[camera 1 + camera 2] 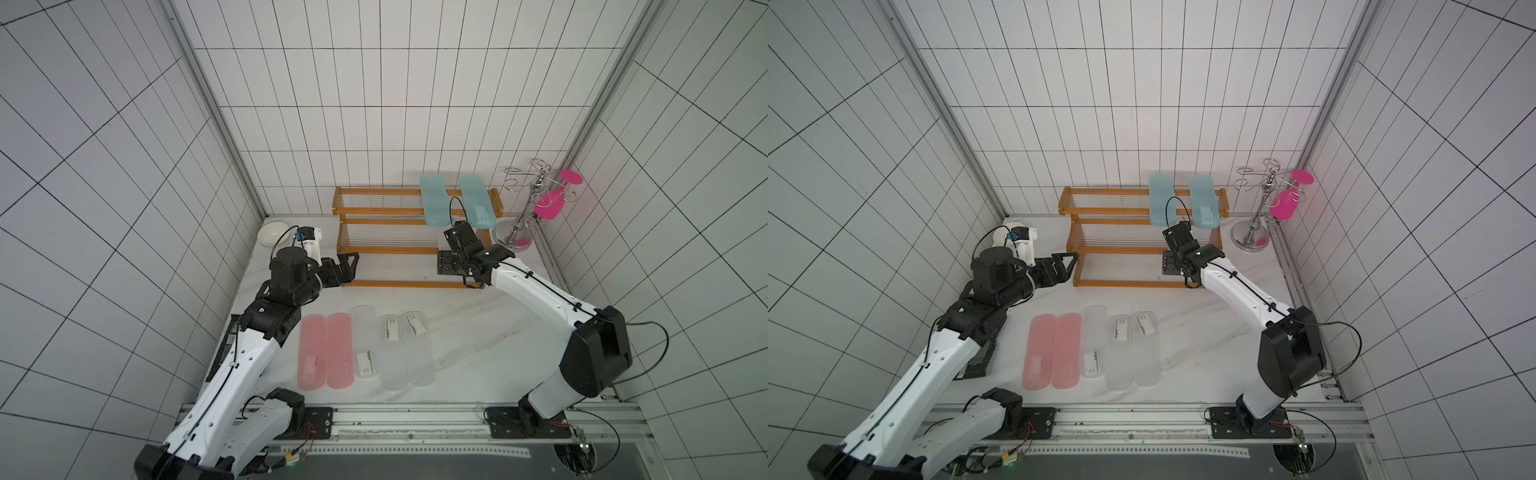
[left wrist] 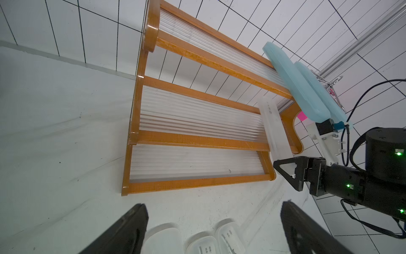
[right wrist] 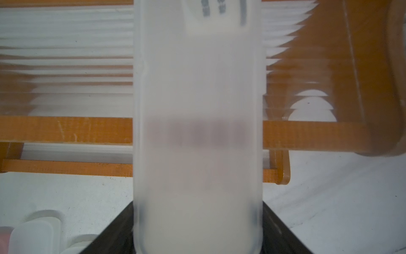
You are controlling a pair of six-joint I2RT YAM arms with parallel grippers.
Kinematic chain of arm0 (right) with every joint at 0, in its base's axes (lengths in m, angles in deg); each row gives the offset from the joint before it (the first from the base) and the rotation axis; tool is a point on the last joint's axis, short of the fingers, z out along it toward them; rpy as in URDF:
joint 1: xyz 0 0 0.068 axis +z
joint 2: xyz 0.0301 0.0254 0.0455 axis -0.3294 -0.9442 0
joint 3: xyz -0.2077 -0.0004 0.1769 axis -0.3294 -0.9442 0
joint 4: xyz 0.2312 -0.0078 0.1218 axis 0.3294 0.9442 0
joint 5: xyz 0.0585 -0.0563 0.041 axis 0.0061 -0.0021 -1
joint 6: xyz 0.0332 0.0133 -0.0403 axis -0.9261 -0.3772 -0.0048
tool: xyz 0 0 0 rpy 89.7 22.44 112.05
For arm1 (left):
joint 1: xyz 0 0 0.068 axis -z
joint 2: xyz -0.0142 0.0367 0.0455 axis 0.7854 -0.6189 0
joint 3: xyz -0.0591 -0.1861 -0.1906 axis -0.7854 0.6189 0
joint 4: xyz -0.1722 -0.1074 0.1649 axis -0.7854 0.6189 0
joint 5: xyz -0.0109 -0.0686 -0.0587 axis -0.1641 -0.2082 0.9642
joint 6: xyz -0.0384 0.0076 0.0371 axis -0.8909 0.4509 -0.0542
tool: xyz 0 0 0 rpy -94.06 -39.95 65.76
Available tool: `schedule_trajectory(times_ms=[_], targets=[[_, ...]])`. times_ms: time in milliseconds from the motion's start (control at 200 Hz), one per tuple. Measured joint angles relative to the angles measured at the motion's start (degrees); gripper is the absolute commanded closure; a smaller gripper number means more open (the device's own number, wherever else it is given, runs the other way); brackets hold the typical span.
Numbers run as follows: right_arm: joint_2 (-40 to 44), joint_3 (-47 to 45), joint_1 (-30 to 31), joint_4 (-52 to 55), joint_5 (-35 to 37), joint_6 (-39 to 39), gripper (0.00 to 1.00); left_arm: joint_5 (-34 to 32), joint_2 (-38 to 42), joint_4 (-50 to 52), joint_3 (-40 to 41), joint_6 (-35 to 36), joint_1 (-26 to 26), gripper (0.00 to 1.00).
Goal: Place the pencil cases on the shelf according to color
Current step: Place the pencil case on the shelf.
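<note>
The right gripper (image 3: 197, 233) is clamped across one end of a clear case (image 3: 197, 88), likely light, stiff and slick: grip its long edges squarely; left gripper (image 1: 348, 266) stands apart, empty.

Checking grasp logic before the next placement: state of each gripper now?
Left gripper: open, empty.
Right gripper: closed on a frosted clear pencil case.

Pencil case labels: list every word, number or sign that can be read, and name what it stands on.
Nothing can be read.
Clear cases on the table: label print too small.
Pink case: label too small.
Teal case on the shelf: label too small.
Held clear case, right claw: print blurred.
</note>
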Motion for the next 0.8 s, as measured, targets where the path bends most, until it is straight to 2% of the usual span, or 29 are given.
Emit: schedule_trajectory(times_ms=[330, 575, 800], targets=[[-2.0, 2.1, -1.5, -0.7, 0.9, 0.1, 0.29, 1.1, 0.0, 0.0, 0.0, -0.2, 0.0, 0.01], [-3.7, 5.4, -1.9, -0.5, 0.9, 0.0, 0.11, 1.8, 0.0, 0.0, 0.2, -0.2, 0.0, 0.02], [-3.3, 5.8, -1.9, 0.0, 0.7, -1.0, 0.06, 2.4, 1.2, 1.5, 0.9, -1.4, 0.0, 0.02]])
